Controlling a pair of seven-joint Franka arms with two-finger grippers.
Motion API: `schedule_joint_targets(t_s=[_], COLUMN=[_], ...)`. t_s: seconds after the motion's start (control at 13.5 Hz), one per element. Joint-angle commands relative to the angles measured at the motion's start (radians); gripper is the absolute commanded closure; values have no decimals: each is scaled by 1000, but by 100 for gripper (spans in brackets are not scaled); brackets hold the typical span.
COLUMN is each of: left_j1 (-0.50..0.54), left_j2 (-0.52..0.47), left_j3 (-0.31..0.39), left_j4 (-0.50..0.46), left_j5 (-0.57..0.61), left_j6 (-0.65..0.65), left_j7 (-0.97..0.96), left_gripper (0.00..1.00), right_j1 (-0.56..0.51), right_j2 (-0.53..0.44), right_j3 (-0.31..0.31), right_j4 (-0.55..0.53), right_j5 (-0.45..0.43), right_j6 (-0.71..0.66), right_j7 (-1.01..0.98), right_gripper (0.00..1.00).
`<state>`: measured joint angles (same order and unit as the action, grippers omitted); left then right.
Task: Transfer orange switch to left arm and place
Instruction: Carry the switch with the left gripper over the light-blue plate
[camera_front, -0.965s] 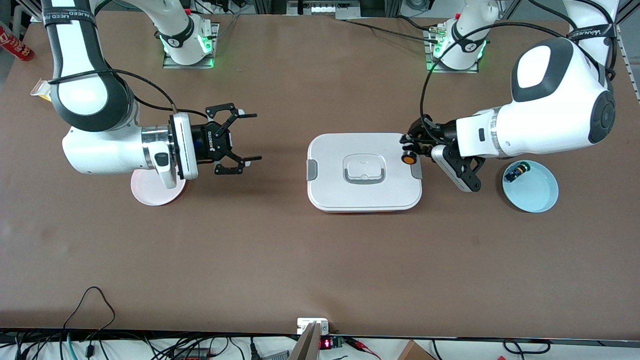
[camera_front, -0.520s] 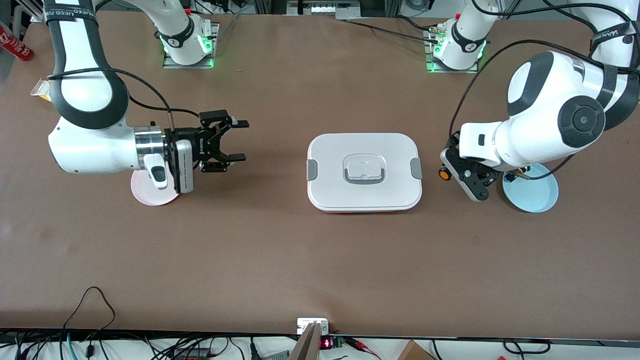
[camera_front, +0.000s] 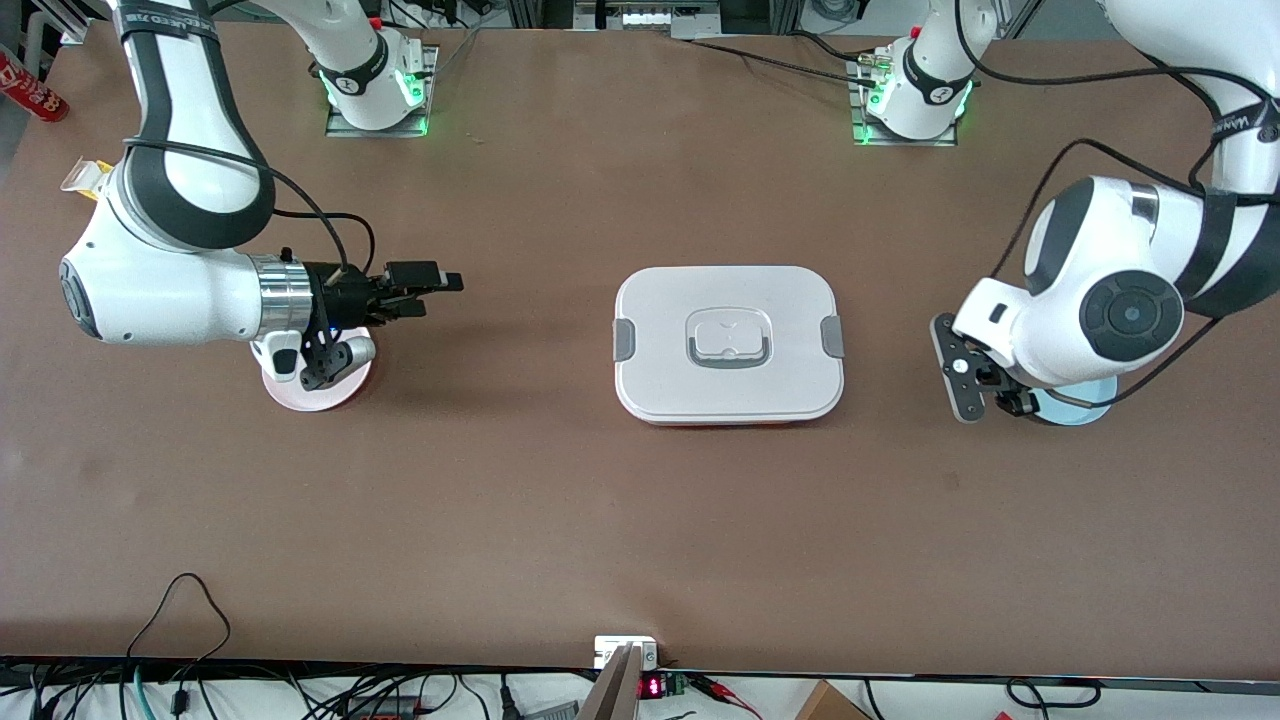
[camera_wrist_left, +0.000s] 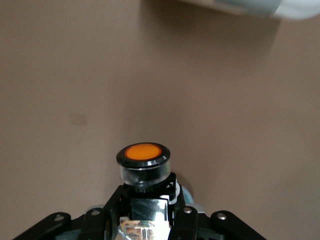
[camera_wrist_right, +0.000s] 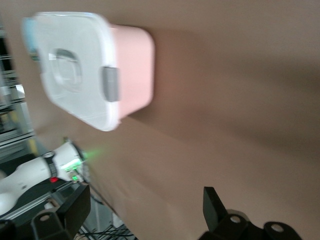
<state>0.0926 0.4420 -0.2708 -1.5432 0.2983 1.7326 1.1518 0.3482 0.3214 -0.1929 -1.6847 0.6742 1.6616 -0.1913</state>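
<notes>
Step in hand, as judged: carry phase before the placing. The orange switch (camera_wrist_left: 143, 160) is clamped in the left gripper (camera_wrist_left: 145, 200), jaws closed on its lower body, orange cap protruding past the fingertips. In the front view that gripper is mostly hidden under the left arm's wrist, over the edge of the blue plate (camera_front: 1085, 410) at the left arm's end of the table (camera_front: 600, 520). The switch itself can't be made out there.

The right gripper (camera_front: 425, 290) is held with its fingers wide apart and nothing between them. It hangs over bare table just beside the pink plate (camera_front: 315, 395), pointed toward the box (camera_front: 728, 343). The right arm looks to be drawing back.

The box sits between the two grippers, lid on, untouched.

Next move, estimated: the switch has to be set down on the blue plate. The left gripper does the placing itself, so the empty jaws can move away.
</notes>
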Motion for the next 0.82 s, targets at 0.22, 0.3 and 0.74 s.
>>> schedule_joint_targets(t_s=[0.22, 0.3, 0.74], left_j1=[162, 183, 298], left_j2=[112, 113, 135], left_j3=[-8, -8, -7], left_j4=[20, 6, -95], left_j5=[88, 103, 128], left_j6=[76, 102, 271], left_j7=[264, 313, 408], left_gripper=[76, 77, 77], right_j1=[9, 9, -182], right_j2=[-53, -67, -76], right_j3=[13, 16, 44], right_j4=[34, 61, 183], right_j5=[-612, -743, -791], right_j6=[-46, -58, -49], right_j7=[135, 133, 136], right_gripper=[0, 0, 0])
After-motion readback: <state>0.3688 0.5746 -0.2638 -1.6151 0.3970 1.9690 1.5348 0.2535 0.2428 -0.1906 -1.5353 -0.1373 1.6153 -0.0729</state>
